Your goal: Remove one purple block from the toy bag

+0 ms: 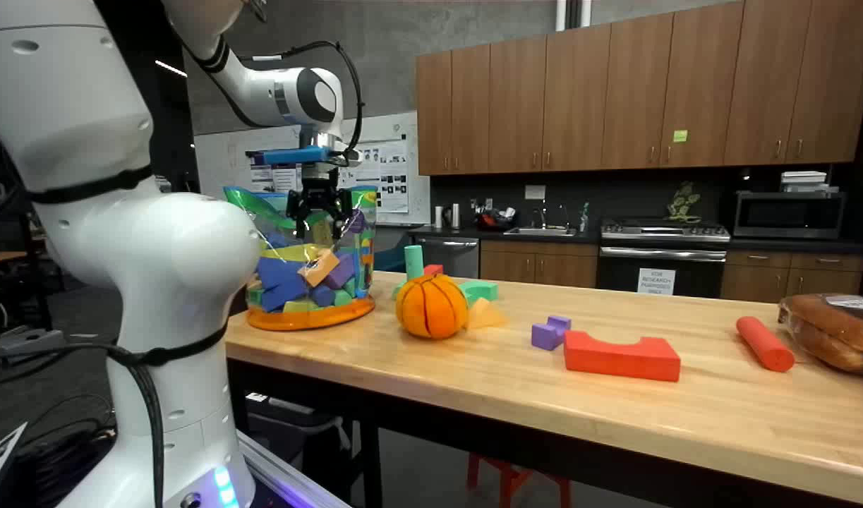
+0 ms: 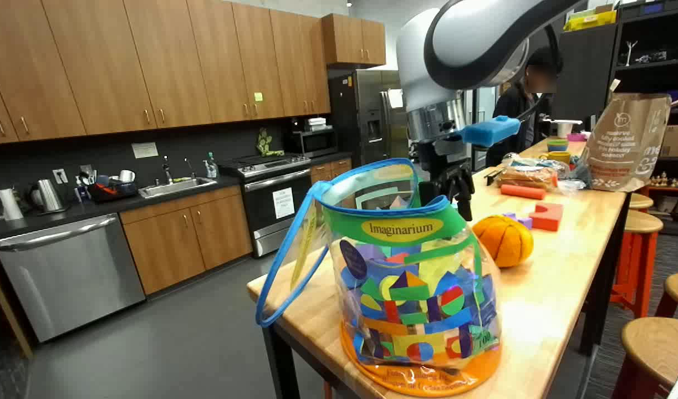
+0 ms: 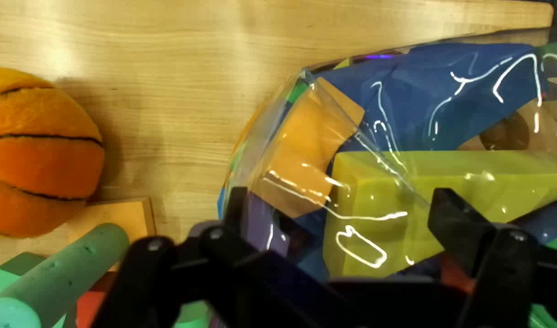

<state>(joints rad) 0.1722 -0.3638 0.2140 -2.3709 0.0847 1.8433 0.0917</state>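
The black two-fingered hand [image 3: 342,209], spread wide and holding nothing, hangs above the violet rectangular block [image 3: 267,228] inside the see-through, green-edged plastic bag [image 2: 411,302]; the block, its long axis partly hidden, lies towards the hand's side nearer the round orange pumpkin [image 3: 37,164].

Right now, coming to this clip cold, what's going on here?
A robot arm has its open, empty gripper at a see-through toy bag. A purple block, the kind it is meant to take out, shows inside among other blocks. I can't tell whether the gripper reaches into the bag. Outside, an orange pumpkin sits on the table.
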